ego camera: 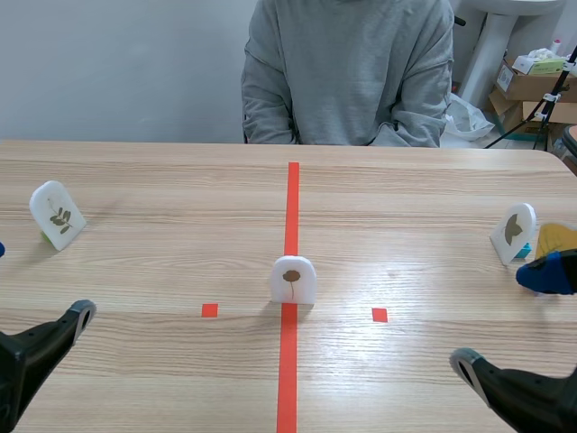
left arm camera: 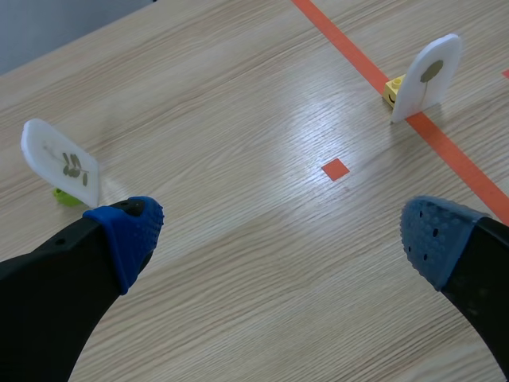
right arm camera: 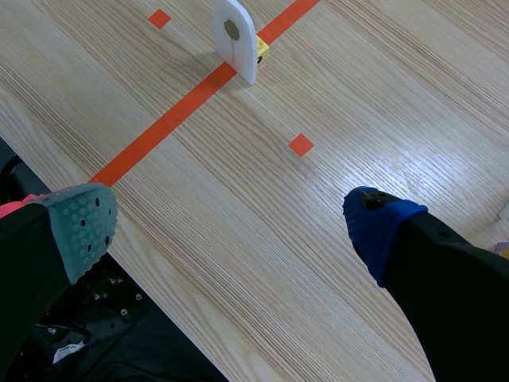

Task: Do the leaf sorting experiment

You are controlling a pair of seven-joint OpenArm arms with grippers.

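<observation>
Standing beyond right gripper [right arm camera: 227, 227]: leaf card [right arm camera: 236, 41]

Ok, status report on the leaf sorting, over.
Left gripper open, right gripper open, both empty. Centre leaf card upright on the tape line, untouched. Person seated across, nothing between grippers and card.

Scene cam: raised, between the arms, faces across the bench [ego camera: 180, 225] to a person [ego camera: 347, 72] at the far side; wide view. Left wrist cam: just behind the left claw [left arm camera: 278, 235], looks forward and down, close to the bench; middle card [left arm camera: 429, 76] on the tape line [left arm camera: 465, 167] well ahead, left card [left arm camera: 62, 161] just beyond one finger. Right wrist cam: same setup behind the right claw [right arm camera: 227, 219], bench edge under it. All three share the middle card and line; scene and left wrist share the left card.
</observation>
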